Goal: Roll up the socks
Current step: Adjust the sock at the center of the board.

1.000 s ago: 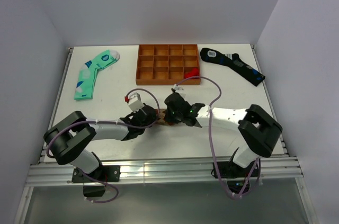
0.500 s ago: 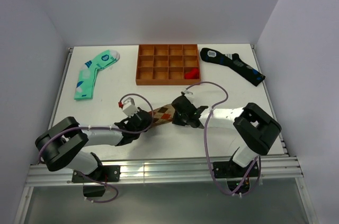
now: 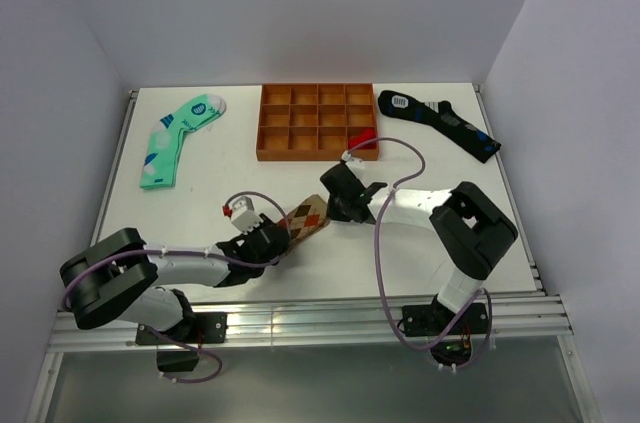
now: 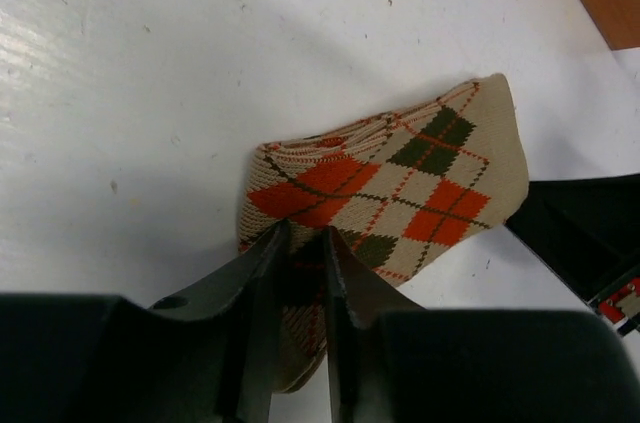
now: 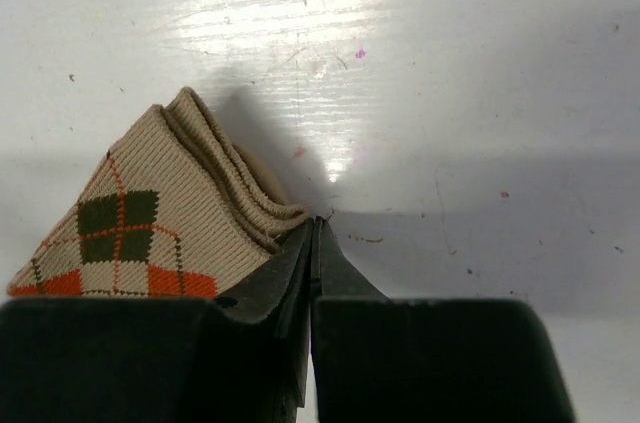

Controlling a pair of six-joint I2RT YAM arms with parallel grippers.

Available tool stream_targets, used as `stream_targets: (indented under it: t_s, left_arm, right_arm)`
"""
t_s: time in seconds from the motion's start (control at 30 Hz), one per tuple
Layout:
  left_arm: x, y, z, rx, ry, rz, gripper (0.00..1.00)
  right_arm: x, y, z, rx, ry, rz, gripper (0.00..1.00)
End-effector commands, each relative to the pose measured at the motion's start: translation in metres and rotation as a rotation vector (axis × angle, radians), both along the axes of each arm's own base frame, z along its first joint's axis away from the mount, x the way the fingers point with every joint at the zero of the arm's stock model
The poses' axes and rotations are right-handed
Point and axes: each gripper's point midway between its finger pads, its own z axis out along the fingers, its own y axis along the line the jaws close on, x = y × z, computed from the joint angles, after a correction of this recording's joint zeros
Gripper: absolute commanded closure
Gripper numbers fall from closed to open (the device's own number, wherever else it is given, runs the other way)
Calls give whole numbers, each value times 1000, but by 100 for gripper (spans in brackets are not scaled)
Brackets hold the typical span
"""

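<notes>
From above, the tan-brown knit argyle sock (image 3: pixel 306 219) with orange-red and cream diamonds lies just to the 6 o'clock side of the middle of the white counter (image 3: pixel 200 198); its long axis runs from 8 o'clock to 2 o'clock. The left claw (image 3: pixel 280 239) takes its 8 o'clock end and the right claw (image 3: pixel 333 209) its 2 o'clock end; held from both ends, the sock looks drawn out straight, which I judge to be the laying-out that a roll needs. The orange compartmented tray (image 3: pixel 262 123) stands at 12 o'clock, the mint-green sock with white patches (image 3: pixel 178 139) at 10 o'clock and the black sock with blue marks (image 3: pixel 440 120) at 2 o'clock; all three are well apart from the work.

In the left wrist view, the left claw (image 4: pixel 300 243) is narrowed onto the tan-brown knit argyle sock (image 4: pixel 390 178); the knit passes between the two dark fingers (image 4: pixel 262 273) at 6 o'clock. The fabric shows doubled layers along its 10 o'clock edge and reaches toward 2 o'clock, where the right claw (image 4: pixel 585 233) touches it; this grip probably anchors the end around which rolling would begin.

In the right wrist view, the right claw (image 5: pixel 314 228) is drawn to a hairline. The stacked rib edges of the tan-brown knit argyle sock (image 5: pixel 150 208) run in from 9 o'clock to the very tips; it appears to nip only the corner, though how much fabric is caught is hidden. So slight a hold could slip if pulled harder.
</notes>
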Motion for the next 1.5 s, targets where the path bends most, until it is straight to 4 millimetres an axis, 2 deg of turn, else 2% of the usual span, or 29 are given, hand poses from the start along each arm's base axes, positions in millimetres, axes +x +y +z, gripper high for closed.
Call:
stream_targets:
  t_s: [0.0,0.17,0.27,0.33,0.4,0.5,0.53,0.57,0.6,0.67,0.7,0.77,0.83,0.87,0.93,0.97,1.03,1.1,1.13,1.17,1.27,1.47]
  left_arm:
    - [-35,29,-40,136,143,-17,70]
    - [-28,15,-15,98,84,-56,65]
    - [-24,9,4,97,50,-75,64]
    - [-21,10,16,103,32,-77,63]
    - [-17,8,33,99,0,-78,63]
    - [-13,13,51,120,-34,-74,61]
    - [-12,14,55,126,-45,-71,61]
    - [-10,19,60,156,-57,-63,60]
    - [-8,22,65,164,-71,-53,60]
    - [-1,27,72,189,-82,-47,59]
    - [3,27,74,190,-84,-52,59]
    - [22,40,71,218,-70,-23,63]
    - [39,50,67,235,-55,-9,66]
    - [44,52,60,248,-39,-10,67]
    - [56,54,59,245,-33,-2,68]
    - [60,53,52,255,-22,-8,69]
    - [70,48,54,242,-31,-28,71]
    - [74,43,42,268,-3,-57,74]
    - [78,40,42,268,2,-69,78]
    - [77,38,31,287,27,-84,80]
    - [74,33,18,282,62,-107,86]
    - [58,32,0,221,90,-122,91]
  right_arm:
    - [8,-5,10,-38,-25,5,97]
    - [13,6,19,-8,-52,64,97]
    - [31,29,33,16,-71,109,97]
    - [36,36,29,9,-63,134,98]
    - [45,42,36,7,-74,137,98]
    - [50,36,40,-20,-79,112,99]
    - [51,34,49,-12,-94,105,98]
    - [48,28,49,-24,-92,97,98]
    - [48,25,60,-18,-113,84,98]
    - [39,15,58,-32,-93,65,98]
    - [35,13,64,-13,-96,51,98]
    - [22,8,55,4,-72,51,99]
    - [12,9,54,32,-64,39,100]
    - [4,6,45,32,-50,38,100]
    - [-7,14,36,78,-32,49,100]
    - [-10,17,33,86,-26,57,100]
    - [-13,23,25,83,-13,62,100]
    - [-16,29,20,80,-1,73,100]
    - [-16,34,21,87,-4,78,100]
    - [-15,35,20,87,-1,77,100]
    - [-12,38,18,75,7,81,100]
    - [-7,42,11,55,14,95,100]
